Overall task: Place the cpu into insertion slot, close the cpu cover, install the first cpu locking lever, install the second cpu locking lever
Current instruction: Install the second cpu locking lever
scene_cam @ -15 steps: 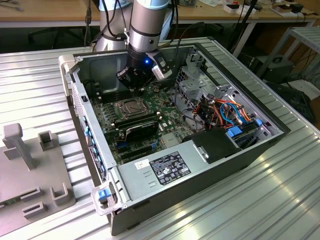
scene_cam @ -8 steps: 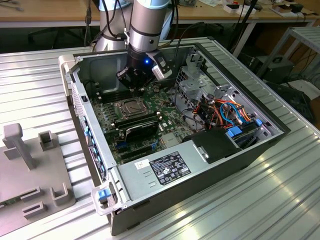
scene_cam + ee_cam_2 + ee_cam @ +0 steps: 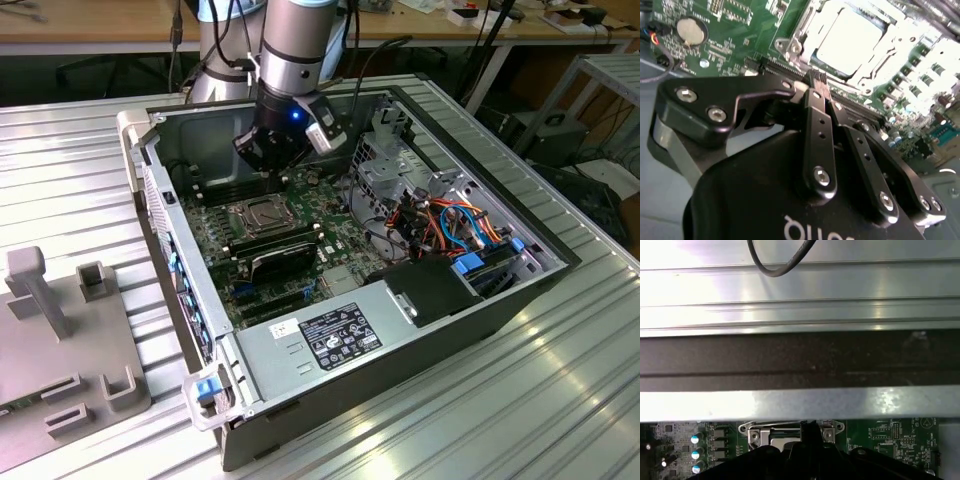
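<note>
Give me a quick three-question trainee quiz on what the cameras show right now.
1. True or false: the cpu lies on the motherboard, with the cpu cover framing it.
2. The gripper hovers nearest: A a screwdriver, B the cpu, C a keyboard.
3. Fill in: the jaws stand ____.
Key: 1 true; 2 B; 3 shut.
</note>
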You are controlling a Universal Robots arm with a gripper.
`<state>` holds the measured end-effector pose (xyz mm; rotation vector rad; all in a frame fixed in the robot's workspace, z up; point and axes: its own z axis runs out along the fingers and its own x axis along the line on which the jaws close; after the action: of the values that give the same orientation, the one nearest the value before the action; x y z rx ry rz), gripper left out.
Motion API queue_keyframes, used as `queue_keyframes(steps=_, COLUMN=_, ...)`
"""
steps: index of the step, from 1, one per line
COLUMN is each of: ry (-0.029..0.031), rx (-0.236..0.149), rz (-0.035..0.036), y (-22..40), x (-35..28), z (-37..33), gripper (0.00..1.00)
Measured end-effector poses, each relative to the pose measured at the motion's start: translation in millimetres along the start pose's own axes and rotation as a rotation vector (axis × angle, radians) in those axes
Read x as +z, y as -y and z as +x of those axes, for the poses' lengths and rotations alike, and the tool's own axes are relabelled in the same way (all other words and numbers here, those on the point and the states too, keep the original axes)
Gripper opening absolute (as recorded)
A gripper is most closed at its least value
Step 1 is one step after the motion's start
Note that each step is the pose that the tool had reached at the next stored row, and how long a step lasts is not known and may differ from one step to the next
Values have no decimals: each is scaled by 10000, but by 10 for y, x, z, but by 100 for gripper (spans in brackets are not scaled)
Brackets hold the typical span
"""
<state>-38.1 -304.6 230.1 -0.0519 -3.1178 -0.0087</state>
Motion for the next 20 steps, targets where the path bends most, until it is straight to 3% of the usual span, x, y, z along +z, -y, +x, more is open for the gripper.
queue_keyframes(steps=9, ry=1, rx=1, rz=20, y=146, x=-1, z=-7, gripper=11)
queue_keyframes(steps=12, ry=-2, rx=1, rz=21, y=153, x=-1, z=-44, gripper=11)
queue_keyframes(steps=15, ry=-10, rx=1, rz=21, y=153, x=0, z=-124, gripper=11)
queue_keyframes(steps=20, ry=-11, rx=2, rz=21, y=153, x=2, z=-130, gripper=11)
